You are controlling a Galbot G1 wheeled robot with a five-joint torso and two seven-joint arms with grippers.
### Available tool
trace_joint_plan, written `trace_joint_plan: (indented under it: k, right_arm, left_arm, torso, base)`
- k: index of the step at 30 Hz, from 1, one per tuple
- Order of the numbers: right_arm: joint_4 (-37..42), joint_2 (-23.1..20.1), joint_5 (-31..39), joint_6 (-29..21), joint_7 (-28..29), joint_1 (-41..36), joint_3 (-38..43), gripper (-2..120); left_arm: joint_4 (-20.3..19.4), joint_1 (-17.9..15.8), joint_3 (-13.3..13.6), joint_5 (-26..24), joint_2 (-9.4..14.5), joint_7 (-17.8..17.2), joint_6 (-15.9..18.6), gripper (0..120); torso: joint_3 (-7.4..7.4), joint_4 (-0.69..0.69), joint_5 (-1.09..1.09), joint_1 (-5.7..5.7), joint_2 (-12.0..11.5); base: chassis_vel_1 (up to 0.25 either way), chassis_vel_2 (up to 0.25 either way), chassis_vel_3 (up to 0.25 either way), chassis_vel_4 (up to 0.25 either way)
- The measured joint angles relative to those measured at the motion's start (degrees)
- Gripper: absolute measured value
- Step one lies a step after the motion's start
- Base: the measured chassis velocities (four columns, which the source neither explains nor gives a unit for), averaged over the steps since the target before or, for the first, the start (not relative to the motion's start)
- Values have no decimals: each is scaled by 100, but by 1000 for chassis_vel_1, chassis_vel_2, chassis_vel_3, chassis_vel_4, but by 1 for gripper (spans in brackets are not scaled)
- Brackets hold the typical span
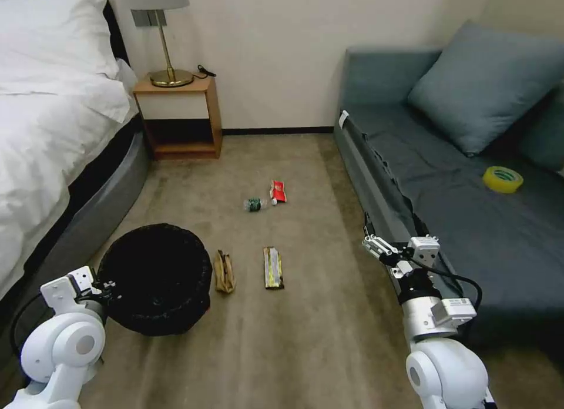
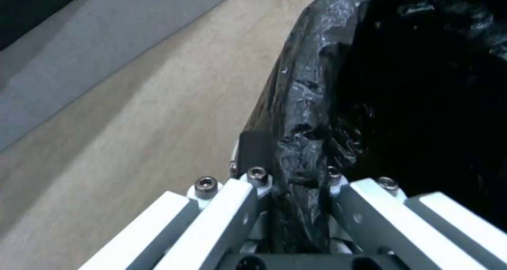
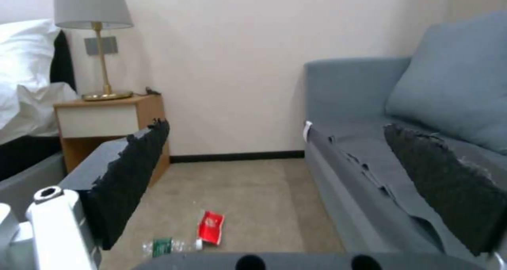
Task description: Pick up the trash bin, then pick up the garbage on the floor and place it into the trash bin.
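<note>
- The trash bin (image 1: 155,277) — round, lined with a crinkly black bag — sits at the left gripper (image 1: 108,288), directly against it on the side toward the garbage. In the left wrist view the gripper's fingers (image 2: 253,151) straddle the bagged rim (image 2: 304,115), one outside and one inside, pinched narrow on it. So the bin looks gripped; whether it is off the carpet I cannot tell, so the first step is at best partly done.
- The right gripper (image 1: 376,244) hangs above the floor beside the sofa's front edge (image 1: 376,180), its padded jaws spread wide and carrying nothing. All the litter lies ahead of it and toward the left arm, lower than it.
- The garbage is on the carpet, none of it in the bin — that whole part of the task is left, by my judgement:
  - the yellow-brown snack wrapper (image 1: 272,268), nearest the right gripper;
  - the tan crumpled wrapper (image 1: 224,272), just beside the bin, closest of the four to the left gripper;
  - the red-white packet (image 1: 278,191), farther out ahead of both grippers;
  - the small clear bottle (image 1: 255,204) with its green label, touching or nearly touching the packet.
</note>
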Motion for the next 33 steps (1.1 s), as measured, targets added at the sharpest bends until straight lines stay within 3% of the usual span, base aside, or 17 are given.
trace_joint_plan:
  k: [15, 21, 23, 24, 28, 33]
  right_arm:
    - [-129, -24, -5, 224, -17, 71, -138, 100]
    - [-244, -138, 83, 234, 142, 178, -345, 100]
    - [-294, -262, 540, -243, 593, 374, -681, 100]
    - [-294, -262, 540, -243, 593, 374, -681, 100]
    - [-500, -492, 1890, -1273, 1380, 927, -1370, 100]
    - [-1072, -646, 2802, -1879, 2009, 1585, -1996, 100]
  left_arm:
    - [62, -29, -55, 161, -29, 143, -96, 2]
    - [149, -104, -50, 318, 9, 261, -155, 2]
    - [185, -147, -27, 335, 35, 305, -166, 2]
    - [185, -147, -27, 335, 35, 305, -166, 2]
    - [186, -176, -32, 339, 35, 334, -175, 2]
    - [189, -179, -58, 353, -2, 338, -179, 2]
  torso:
    - [1, -1, -2, 1, 0]
    - [1, -1, -1, 1, 0]
    - [0, -1, -1, 0, 0]
    - [0, -1, -1, 0, 0]
    - [0, 0, -2, 0, 0]
    - [0, 0, -1, 0, 0]
  base:
    - [-208, 211, 207, -196]
    - [-63, 75, 50, -73]
    - [0, 0, 0, 0]
    - [0, 0, 0, 0]
    - [0, 0, 0, 0]
    - [0, 0, 0, 0]
